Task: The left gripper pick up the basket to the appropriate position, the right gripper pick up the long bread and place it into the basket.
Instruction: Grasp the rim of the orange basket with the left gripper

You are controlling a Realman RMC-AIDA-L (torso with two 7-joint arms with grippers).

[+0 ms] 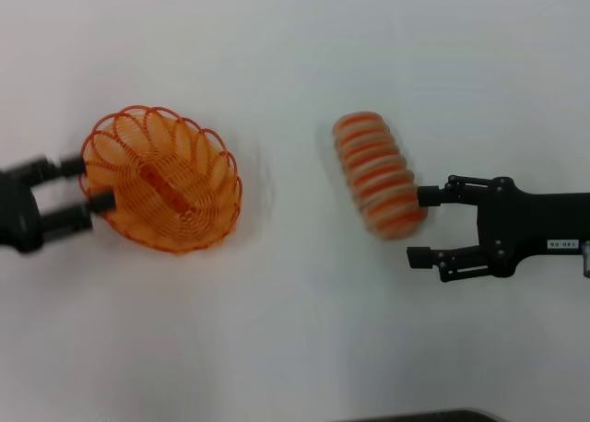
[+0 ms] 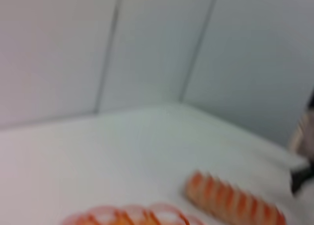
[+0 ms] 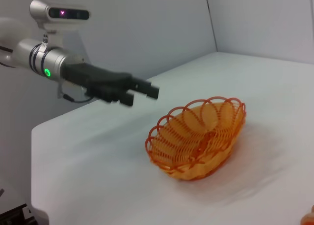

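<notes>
Resting on a white table (image 1: 295, 35), basket (image 1: 164, 181) and long bread (image 1: 378, 173) lie between spread-fingered left gripper (image 1: 88, 190) and right gripper (image 1: 422, 226).

L wrist: long bread (image 2: 233, 201) blurred, basket (image 2: 130, 216) cut by edge – rim only | head: left gripper (image 1: 90, 184) partly off-frame

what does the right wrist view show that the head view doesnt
Only the right wrist view shows the left arm's silver wrist with its green light, the camera mounted above it, and the table's edge against the wall. It also shows the left gripper above the table, apart from the basket.

The head view shows the right gripper, open, one finger at the long bread's end.

Both show the orange basket, empty, the left gripper open, and the white table.
</notes>
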